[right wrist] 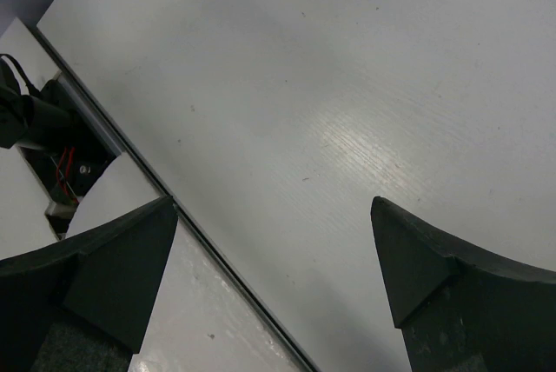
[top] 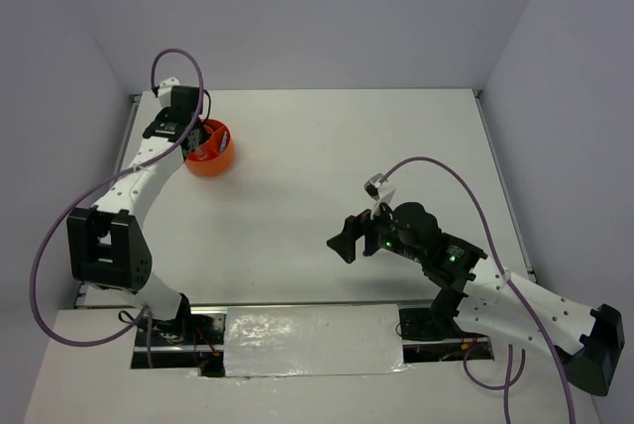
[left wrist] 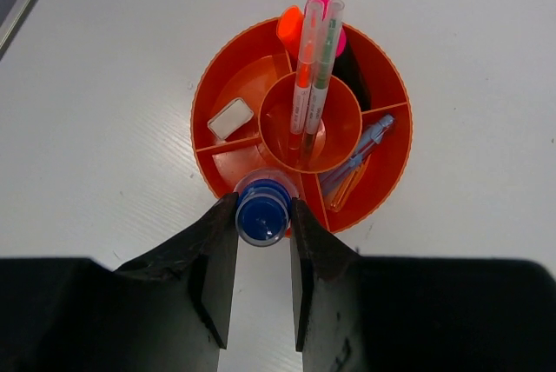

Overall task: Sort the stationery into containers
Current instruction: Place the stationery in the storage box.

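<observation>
Left gripper (left wrist: 261, 235) is clamping the blue-capped clear plastic bottle (left wrist: 262, 214), long axis upright. We are seeing it over the nearest ring compartment of the round bright-orange plastic organiser (left wrist: 388, 69). Right gripper (right wrist: 274, 246) is hanging wide open, well apart.

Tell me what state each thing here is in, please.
left gripper: shut on the bottle.
bottle: upright, at the organiser's near compartment.
right gripper: open, empty.
organiser: upright on the table.
thin pens: standing in the centre well.
highlighters: capped, in the far compartment.
eraser: flat in a side compartment.
blue and salmon pieces: lying in the opposite compartment.
</observation>
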Motion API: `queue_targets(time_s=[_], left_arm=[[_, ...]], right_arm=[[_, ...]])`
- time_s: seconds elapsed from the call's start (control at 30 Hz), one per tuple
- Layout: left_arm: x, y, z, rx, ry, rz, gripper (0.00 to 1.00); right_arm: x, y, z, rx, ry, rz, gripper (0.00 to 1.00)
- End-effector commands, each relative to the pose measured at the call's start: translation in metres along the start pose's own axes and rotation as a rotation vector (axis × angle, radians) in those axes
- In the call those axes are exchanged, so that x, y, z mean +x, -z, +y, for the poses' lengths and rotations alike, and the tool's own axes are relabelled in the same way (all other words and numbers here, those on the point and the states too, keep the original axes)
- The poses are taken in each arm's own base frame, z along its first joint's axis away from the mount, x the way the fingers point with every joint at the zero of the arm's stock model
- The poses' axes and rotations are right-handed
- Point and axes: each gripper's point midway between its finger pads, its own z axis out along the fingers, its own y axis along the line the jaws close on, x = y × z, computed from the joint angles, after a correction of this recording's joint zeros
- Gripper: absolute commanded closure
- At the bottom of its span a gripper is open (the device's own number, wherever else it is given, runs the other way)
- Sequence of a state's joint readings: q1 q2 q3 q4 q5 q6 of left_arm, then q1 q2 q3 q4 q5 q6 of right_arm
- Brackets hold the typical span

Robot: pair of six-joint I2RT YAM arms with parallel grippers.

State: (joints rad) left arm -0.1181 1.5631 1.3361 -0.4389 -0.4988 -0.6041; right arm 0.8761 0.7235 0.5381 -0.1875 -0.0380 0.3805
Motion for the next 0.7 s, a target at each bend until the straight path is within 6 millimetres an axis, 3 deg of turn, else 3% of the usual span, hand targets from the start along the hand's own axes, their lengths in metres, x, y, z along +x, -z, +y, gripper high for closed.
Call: queue_targets(time_s=[0.0,0.23,0.37,0.4,0.5,0.6,0.67], left_arm=[[-0.009,-0.005,-0.003,0.007,0.030,-0.038,1.00],[0.006,-0.014,0.001,-0.014,0.017,-0.012,0.62],[0.005,-0.011,0.002,-0.014,0.026,-0.004,0.25],[0.003,-0.008,0.003,-0.013,0.030,-0.010,0.22],[-0.010,0.011,0.007,-0.002,0.049,-0.037,0.02],[-0.029,0.041,0.013,0.024,0.068,-0.078,0.01],[-0.037,0.071,0.019,0.071,0.063,-0.100,0.01]], right_arm=[[-0.012,-0.001,0.003,-0.013,0.012,-0.036,0.00],[-0.010,-0.002,0.004,-0.017,0.009,-0.031,0.00],[-0.011,0.001,0.005,-0.019,0.010,-0.032,0.00],[-0.010,0.001,0.004,-0.016,0.011,-0.032,0.00],[-0.016,0.005,0.005,-0.015,0.013,-0.044,0.00],[-0.025,0.011,0.004,0.008,0.020,-0.057,0.00],[-0.033,0.020,-0.001,0.052,0.028,-0.079,0.00]])
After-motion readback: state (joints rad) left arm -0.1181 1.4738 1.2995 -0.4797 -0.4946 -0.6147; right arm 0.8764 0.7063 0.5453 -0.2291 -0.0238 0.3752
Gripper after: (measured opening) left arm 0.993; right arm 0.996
